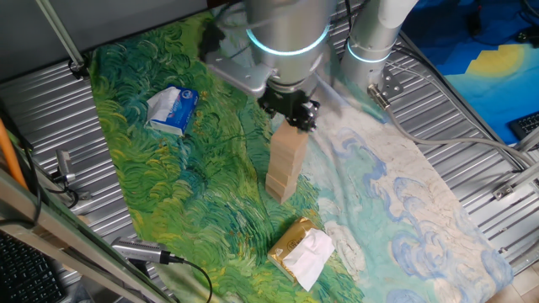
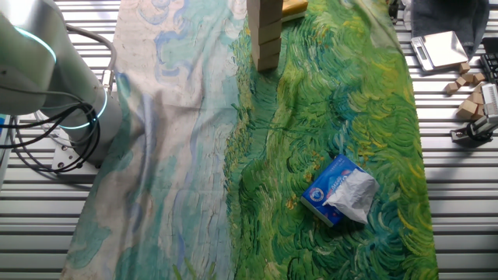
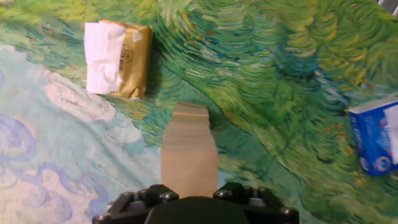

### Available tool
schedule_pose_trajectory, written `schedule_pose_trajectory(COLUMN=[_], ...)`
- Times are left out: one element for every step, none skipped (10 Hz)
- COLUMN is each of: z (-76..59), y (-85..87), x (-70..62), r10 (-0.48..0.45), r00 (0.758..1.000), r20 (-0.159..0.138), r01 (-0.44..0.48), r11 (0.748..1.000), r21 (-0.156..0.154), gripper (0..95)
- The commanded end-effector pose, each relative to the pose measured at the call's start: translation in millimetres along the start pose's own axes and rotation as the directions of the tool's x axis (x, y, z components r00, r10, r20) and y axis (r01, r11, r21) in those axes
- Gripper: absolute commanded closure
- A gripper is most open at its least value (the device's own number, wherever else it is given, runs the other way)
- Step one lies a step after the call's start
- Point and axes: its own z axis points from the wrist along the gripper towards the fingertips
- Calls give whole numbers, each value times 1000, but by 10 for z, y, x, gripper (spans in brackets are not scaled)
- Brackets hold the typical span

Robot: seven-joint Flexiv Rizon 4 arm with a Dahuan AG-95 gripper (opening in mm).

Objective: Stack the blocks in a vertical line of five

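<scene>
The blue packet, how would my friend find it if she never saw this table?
Start at the big painted cloth covering the table and go to its swirly green side. The blue-and-white soft packet lies there alone, apart from the wooden block tower. The other packet is yellow and white, so the blue gives it away.

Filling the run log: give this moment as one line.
stage: stacking | blocks: one vertical stack on cloth | end effector: at stack top, grip unclear | packets: apart from stack
</scene>
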Motion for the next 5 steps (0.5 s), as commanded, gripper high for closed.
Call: schedule_pose_trajectory(z=[-12, -28, -39, -43, -46], y=[-37, -37, -28, -24, -21], x=[72, 91, 99, 100, 103], r10=[-10, -11, -14, -16, -25], r00=[1000, 1000, 1000, 1000, 1000], r20=[11, 16, 18, 21, 18], r01=[10, 11, 14, 17, 25], r11=[1000, 1000, 1000, 1000, 999], r21=[-6, -12, -14, -20, -23], gripper=[950, 950, 950, 950, 950])
